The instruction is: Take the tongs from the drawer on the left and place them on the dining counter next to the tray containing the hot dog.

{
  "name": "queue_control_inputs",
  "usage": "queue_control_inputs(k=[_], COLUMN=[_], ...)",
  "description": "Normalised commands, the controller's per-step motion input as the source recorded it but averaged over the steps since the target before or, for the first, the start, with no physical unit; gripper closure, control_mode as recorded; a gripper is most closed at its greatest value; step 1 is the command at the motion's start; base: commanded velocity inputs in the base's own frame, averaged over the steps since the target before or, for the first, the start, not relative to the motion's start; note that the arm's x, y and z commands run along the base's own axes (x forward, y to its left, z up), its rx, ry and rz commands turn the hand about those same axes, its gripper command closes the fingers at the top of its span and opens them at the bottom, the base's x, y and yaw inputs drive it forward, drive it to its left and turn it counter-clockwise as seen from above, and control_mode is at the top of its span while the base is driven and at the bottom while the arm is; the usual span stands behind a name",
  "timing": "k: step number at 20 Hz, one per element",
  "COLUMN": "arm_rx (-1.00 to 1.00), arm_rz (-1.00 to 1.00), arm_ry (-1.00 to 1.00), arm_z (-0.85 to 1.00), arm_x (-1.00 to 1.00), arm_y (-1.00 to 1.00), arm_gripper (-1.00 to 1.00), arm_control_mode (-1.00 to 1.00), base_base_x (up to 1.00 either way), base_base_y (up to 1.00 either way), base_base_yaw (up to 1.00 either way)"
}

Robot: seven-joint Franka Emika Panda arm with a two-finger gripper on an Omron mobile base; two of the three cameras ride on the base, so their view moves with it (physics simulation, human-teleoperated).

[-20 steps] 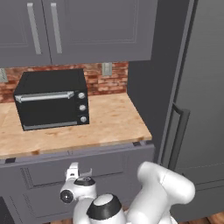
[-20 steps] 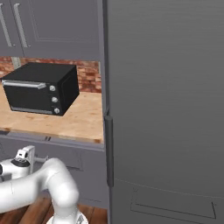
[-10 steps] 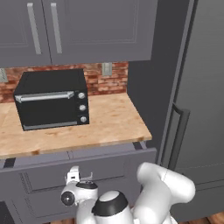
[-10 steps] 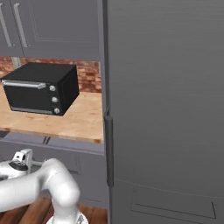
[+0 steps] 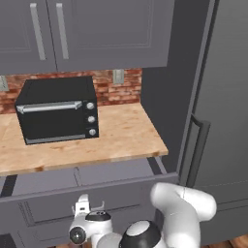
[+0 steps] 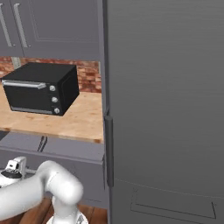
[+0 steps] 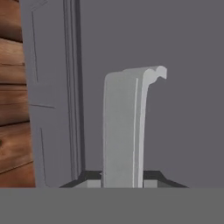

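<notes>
My gripper (image 5: 90, 209) is shut on the small silver bow handle (image 7: 126, 131) of the grey drawer (image 5: 116, 193) under the wood-topped counter. The drawer stands pulled out a little way from the cabinet front. In the hand view the handle rises between my two dark fingertips (image 7: 87, 177), against the drawer's panelled front (image 7: 183, 87). From the right base view my gripper (image 6: 15, 167) sits low at the left, in front of the drawer (image 6: 65, 151). The tongs show in the open drawer. The dining counter, the tray and the hot dog are out of view.
A black toaster oven (image 5: 58, 114) stands on the wood counter top (image 5: 121, 140) above the drawer. Grey wall cabinets (image 5: 97, 34) hang overhead. A tall grey fridge (image 5: 223, 121) with a vertical bar handle (image 5: 193, 145) closes off the right side.
My hand has drawn back toward the base with the handle in its grip, and the drawer has slid further out from under the counter.
</notes>
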Motion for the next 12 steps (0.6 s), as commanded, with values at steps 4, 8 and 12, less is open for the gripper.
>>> queue_control_inputs(k=[4,8,12], arm_rx=[0.00,0.00,0.00], arm_rz=[-0.02,0.00,-0.02], arm_ry=[0.00,0.00,0.00], arm_z=[0.18,0.19,0.12], arm_x=[-0.78,-1.00,-0.72], arm_y=[0.00,0.00,0.06], arm_gripper=[1.00,1.00,1.00], arm_control_mode=[-1.00,-1.00,-1.00], base_base_x=[0.00,0.00,0.00], base_base_y=[0.00,0.00,0.00], base_base_yaw=[0.00,0.00,0.00])
